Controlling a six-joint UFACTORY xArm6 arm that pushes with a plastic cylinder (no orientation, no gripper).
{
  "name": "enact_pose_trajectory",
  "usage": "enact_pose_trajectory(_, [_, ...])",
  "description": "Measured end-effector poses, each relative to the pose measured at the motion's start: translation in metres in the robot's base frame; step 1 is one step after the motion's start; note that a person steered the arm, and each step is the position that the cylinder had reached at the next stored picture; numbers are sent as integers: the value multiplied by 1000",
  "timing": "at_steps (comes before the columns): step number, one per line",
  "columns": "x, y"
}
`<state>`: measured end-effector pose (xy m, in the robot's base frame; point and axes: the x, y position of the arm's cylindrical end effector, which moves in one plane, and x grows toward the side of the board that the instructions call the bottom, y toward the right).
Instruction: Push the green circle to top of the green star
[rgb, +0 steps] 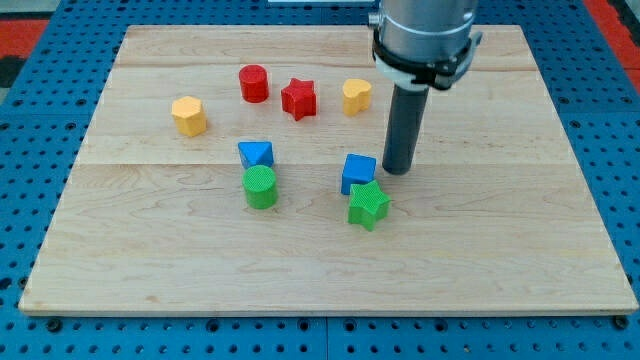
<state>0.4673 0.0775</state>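
The green circle (260, 186) stands left of the board's middle, just below a blue block (255, 154). The green star (368, 204) lies to its right, near the middle, just below a blue cube (358, 172). My tip (398, 171) rests on the board just right of the blue cube and above-right of the green star. It is far to the right of the green circle and touches neither green block.
A red cylinder (253, 83), a red star (298, 98) and a yellow heart-like block (356, 96) sit in a row near the view's top. A yellow block (188, 115) lies at the left. The wooden board (150, 270) lies on a blue pegboard.
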Motion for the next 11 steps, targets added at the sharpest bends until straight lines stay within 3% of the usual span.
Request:
enact_pose_trajectory(1, [65, -23])
enact_pose_trajectory(2, [69, -133])
enact_pose_trajectory(3, [29, -135])
enact_pose_trajectory(4, [25, -148])
enact_pose_trajectory(5, [9, -108])
enact_pose_trajectory(7, [-60, -131])
enact_pose_trajectory(9, [-49, -196])
enact_pose_trajectory(11, [-43, -166])
